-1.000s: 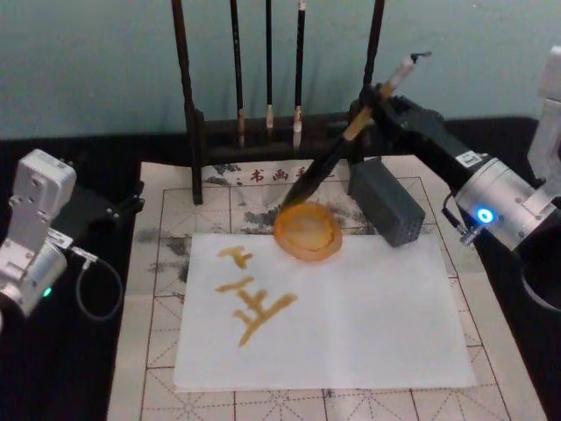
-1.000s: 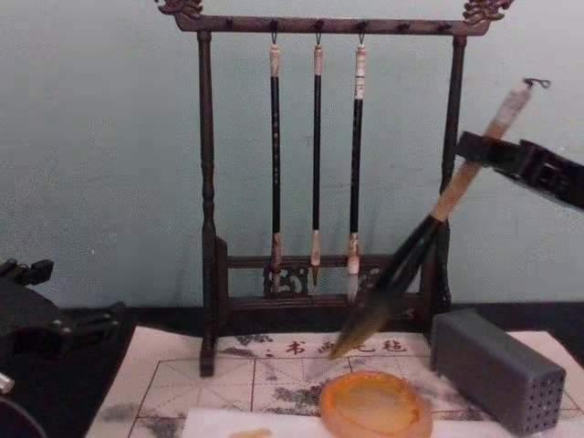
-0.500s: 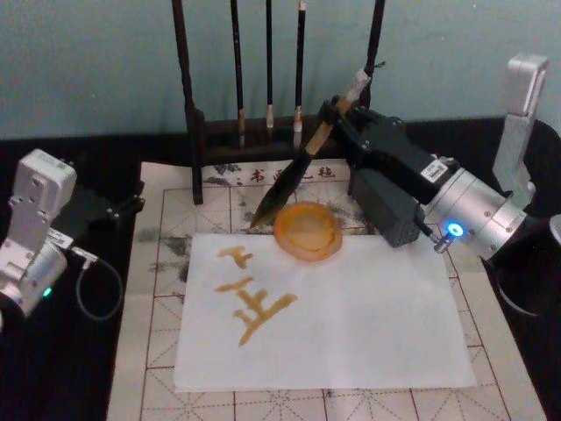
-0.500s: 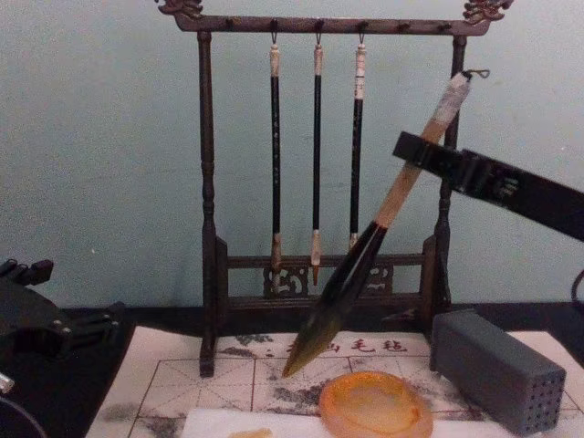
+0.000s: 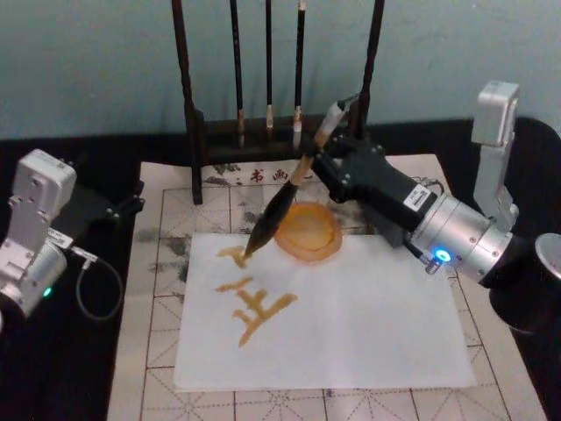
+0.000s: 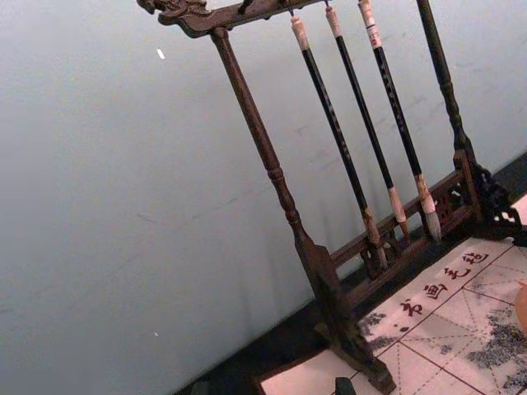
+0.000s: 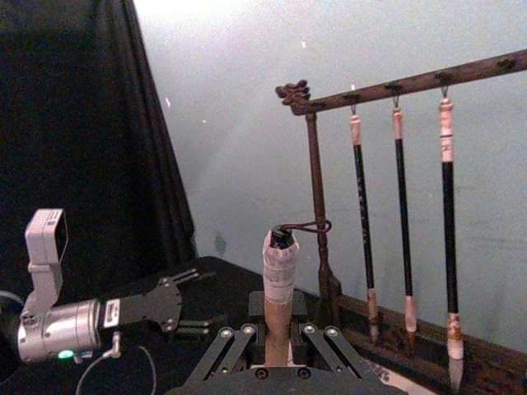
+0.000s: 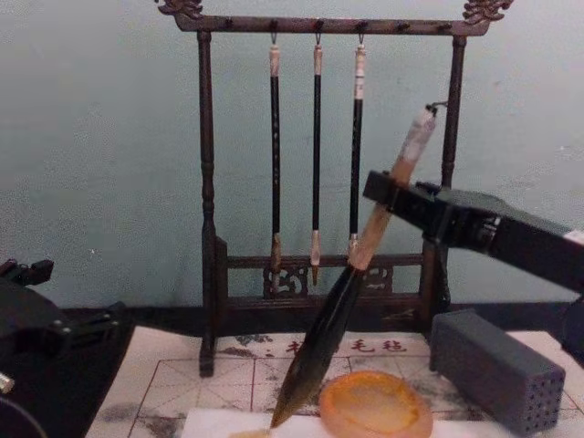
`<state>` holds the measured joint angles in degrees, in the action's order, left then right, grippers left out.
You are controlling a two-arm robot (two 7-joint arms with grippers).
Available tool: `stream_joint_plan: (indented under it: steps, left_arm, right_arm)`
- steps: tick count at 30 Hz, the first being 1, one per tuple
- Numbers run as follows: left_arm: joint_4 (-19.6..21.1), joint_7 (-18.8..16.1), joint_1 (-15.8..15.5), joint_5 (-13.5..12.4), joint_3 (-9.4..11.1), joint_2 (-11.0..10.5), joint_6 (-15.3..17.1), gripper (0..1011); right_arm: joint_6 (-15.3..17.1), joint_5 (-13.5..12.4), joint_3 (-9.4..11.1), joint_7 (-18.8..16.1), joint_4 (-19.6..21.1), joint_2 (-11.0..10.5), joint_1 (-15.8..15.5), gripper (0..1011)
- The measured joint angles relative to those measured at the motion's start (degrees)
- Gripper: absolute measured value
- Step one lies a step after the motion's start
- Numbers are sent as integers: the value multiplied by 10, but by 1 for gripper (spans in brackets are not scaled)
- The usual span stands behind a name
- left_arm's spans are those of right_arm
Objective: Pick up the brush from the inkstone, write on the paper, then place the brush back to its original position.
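Clamping the tan handle just under the white cap, the right hand [image 5: 323,163] is closed on the brush [image 5: 279,207]. In the right wrist view its two fingers press the handle from both sides, and the cap with its loop stands above them. From the hand the brush goes down toward the robot's left and toward the near edge of the table [image 5: 61,377]. Its long axis is therefore slanted, not upright: cap high and to the far right, dark bristles low.

The tip is at the far left corner of the paper [image 5: 368,324], at the topmost amber stroke. In the chest view it seems to touch the sheet, but I cannot say this for sure. The inkstone [image 5: 307,230] sits at the far edge of the paper, just beside the bristles on their right, and the brush does not lie in it. More amber strokes [image 5: 261,311] are on the sheet nearer to the robot.

I judge that the writing is the step in hand and the return to the inkstone is not yet done. The next stroke asks that the tip is drawn over the paper. The way back to the dish is short, to the right.

The right arm reaches in from the right edge of the table, forearm low and diagonal, above the grey block [image 8: 497,370]. Along the far edge the rack [image 5: 188,105] carries three thin brushes [image 5: 268,61]. The left hand [image 5: 123,206] is parked at the left edge, well apart from the paper.
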<state>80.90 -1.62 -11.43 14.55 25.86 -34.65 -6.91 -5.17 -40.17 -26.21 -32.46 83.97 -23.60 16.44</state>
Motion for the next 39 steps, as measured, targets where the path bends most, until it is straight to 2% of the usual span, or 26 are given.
stream_joint_plan:
  steps: [16, 39]
  left_arm:
    - [0, 0, 0, 0, 0, 0, 0, 1001]
    - [0, 0, 0, 0, 0, 0, 0, 1001]
  right_arm:
    - [-25, 46, -15, -6, -14, 19, -1, 185]
    - [-33, 76, -17, -9, -37, 41, 7, 185]
